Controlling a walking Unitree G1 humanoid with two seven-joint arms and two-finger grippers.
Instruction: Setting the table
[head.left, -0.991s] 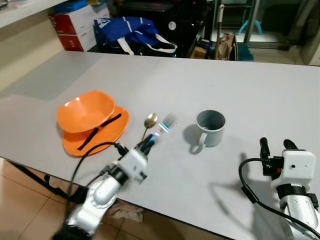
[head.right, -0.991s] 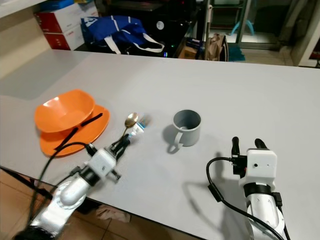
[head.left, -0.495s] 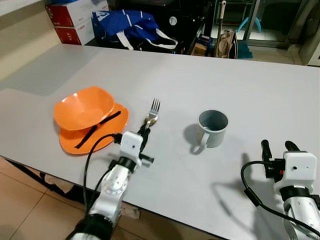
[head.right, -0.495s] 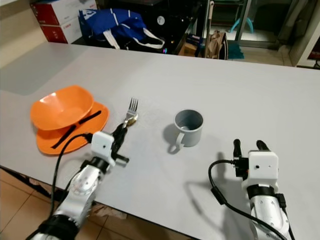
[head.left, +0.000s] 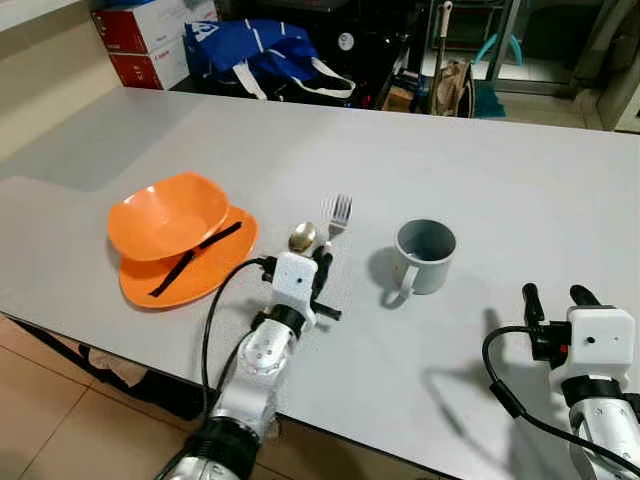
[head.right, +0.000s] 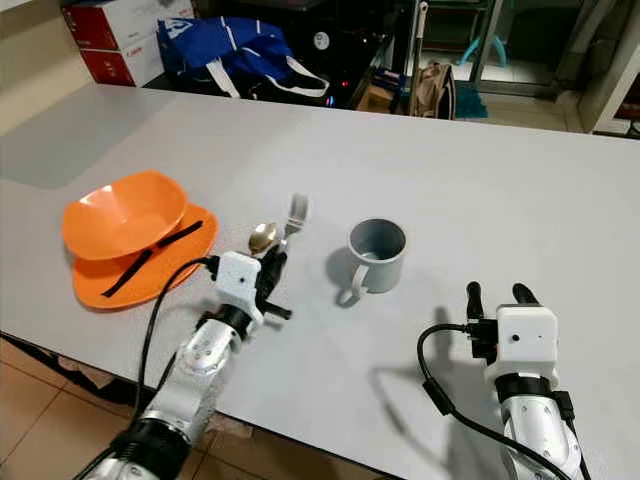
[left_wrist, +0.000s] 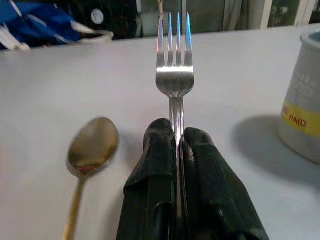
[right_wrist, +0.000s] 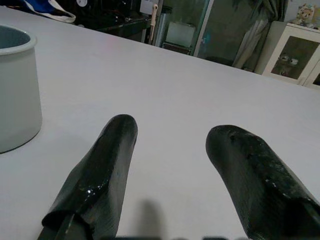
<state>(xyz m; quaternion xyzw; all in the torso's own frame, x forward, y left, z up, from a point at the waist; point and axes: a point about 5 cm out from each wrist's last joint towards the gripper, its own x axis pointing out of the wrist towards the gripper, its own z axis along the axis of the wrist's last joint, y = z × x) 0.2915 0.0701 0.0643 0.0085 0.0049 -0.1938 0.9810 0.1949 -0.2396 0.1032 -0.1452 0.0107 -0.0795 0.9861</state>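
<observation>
**Fork gripped beside spoon as table is laid**

At the near edge of the grey table, the right gripper is seen low over the surface, its two black fingers spread apart with nothing between them. To its left, the left gripper is clamped on the handle of a fork, the tines pointed away from the robot and raised off the table. A gold-toned spoon is laid just beside the fork, on the side of the plate. A grey mug is stood to the right of the fork, its handle turned toward the robot; in the left wrist view a yellow band on its wall is printed with the word "PAID". To the left, an orange bowl is set on an orange plate, with a black strap draped across the plate. Beyond the far edge, a blue bag and red-and-white boxes are seen; their print cannot be read.

Compared with half a second earlier, the fork has been carried to the right, from over the spoon to a spot between spoon and mug. The right gripper is unchanged.
</observation>
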